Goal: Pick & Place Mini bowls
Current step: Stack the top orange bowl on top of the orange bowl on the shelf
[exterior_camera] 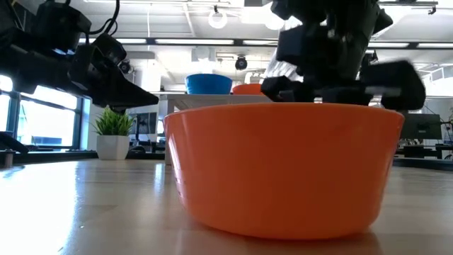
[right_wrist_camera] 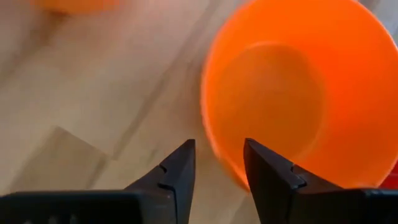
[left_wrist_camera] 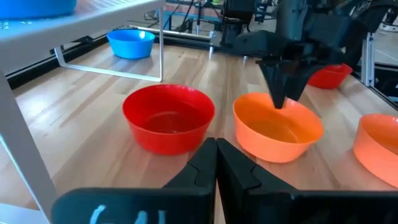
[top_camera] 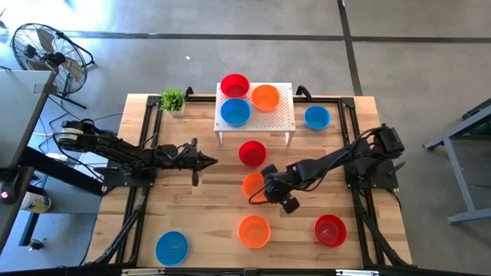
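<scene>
An orange mini bowl (top_camera: 252, 186) stands upright on the table's middle; it also shows in the right wrist view (right_wrist_camera: 292, 99) and the left wrist view (left_wrist_camera: 278, 127). My right gripper (top_camera: 266, 184) (right_wrist_camera: 217, 158) points down over that bowl's right rim, open. One finger is outside the rim and one is over the inside, with a gap on both sides. A red mini bowl (top_camera: 252, 153) (left_wrist_camera: 168, 117) stands just behind it. My left gripper (top_camera: 207, 161) (left_wrist_camera: 216, 149) is shut and empty, held level left of the red bowl.
The white perforated stand (top_camera: 280, 115) at the back carries a red (top_camera: 235, 85), an orange (top_camera: 265, 97) and a blue bowl (top_camera: 235, 113). Loose bowls: blue (top_camera: 317, 116), orange (top_camera: 254, 231), red (top_camera: 330, 230), blue (top_camera: 171, 248). A small green plant (top_camera: 173, 100) stands at the back left.
</scene>
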### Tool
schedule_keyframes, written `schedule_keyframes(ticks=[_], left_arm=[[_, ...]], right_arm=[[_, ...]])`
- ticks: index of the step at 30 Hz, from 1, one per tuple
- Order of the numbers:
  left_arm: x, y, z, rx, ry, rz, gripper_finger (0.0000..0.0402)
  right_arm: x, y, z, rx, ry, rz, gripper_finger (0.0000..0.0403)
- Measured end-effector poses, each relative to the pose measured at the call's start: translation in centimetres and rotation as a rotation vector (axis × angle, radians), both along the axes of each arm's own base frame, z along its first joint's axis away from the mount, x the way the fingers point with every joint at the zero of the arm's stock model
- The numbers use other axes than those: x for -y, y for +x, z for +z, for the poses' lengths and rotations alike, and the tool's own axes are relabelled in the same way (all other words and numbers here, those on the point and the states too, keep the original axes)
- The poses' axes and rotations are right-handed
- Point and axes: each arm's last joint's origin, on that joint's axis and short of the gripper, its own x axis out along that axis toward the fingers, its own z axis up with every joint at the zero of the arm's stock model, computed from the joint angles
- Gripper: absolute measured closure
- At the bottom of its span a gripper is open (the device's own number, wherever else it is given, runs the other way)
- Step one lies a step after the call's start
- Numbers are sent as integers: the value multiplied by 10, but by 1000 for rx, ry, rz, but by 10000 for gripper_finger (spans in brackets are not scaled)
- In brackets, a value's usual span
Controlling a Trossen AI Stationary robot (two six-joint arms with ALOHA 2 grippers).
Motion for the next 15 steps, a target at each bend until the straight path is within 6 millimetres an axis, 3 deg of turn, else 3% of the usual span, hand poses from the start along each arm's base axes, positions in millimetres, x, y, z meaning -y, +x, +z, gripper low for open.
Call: schedule_keyframes(ticks=[5, 11, 15], left_arm=[[0, 0, -1, -7, 0, -1, 401], [0, 0, -1, -8, -2, -2, 401], [0, 0, 0, 2, -15, -3, 401]], right_arm=[[0, 2, -4, 6, -38, 19, 314], [0, 2, -3, 3, -13, -5, 390], [-1, 1, -3, -17, 48, -67, 389]])
